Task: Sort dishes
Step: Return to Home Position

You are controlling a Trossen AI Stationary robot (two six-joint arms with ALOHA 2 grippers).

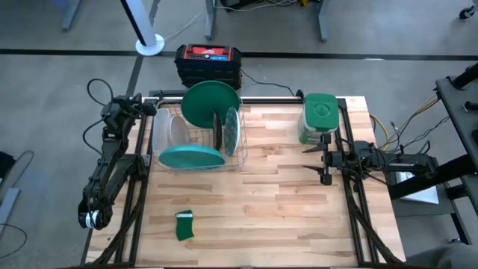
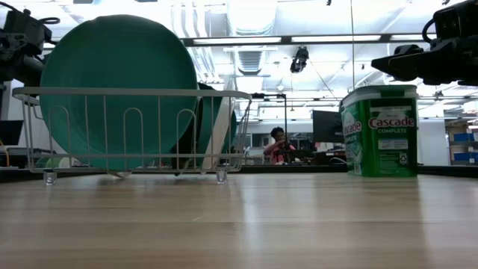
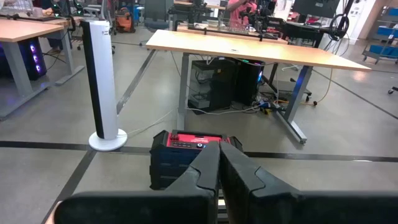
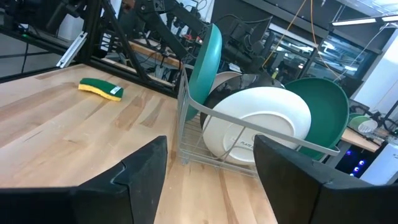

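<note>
A white wire rack (image 1: 198, 142) on the table's far left holds the dishes on edge. A teal plate (image 1: 192, 157) stands at its near end, a whitish-clear plate (image 4: 258, 124) and a grey-green glassy plate (image 1: 232, 131) in the middle, and a dark green plate (image 1: 211, 104) leans at its far end. My right gripper (image 1: 320, 163) hangs open at the table's right edge, level and pointing toward the rack, with nothing between its fingers (image 4: 146, 165). My left gripper (image 3: 217, 152) is shut and empty beyond the rack's far left corner (image 1: 143, 107), pointing away from the table.
A green square-lidded Cascade canister (image 1: 320, 118) stands at the far right, just beyond my right gripper. A small green and yellow sponge (image 1: 184, 226) lies near the front left. Bare wood lies between the rack and my right gripper. A red-topped black box (image 3: 186, 155) sits on the floor beyond the table.
</note>
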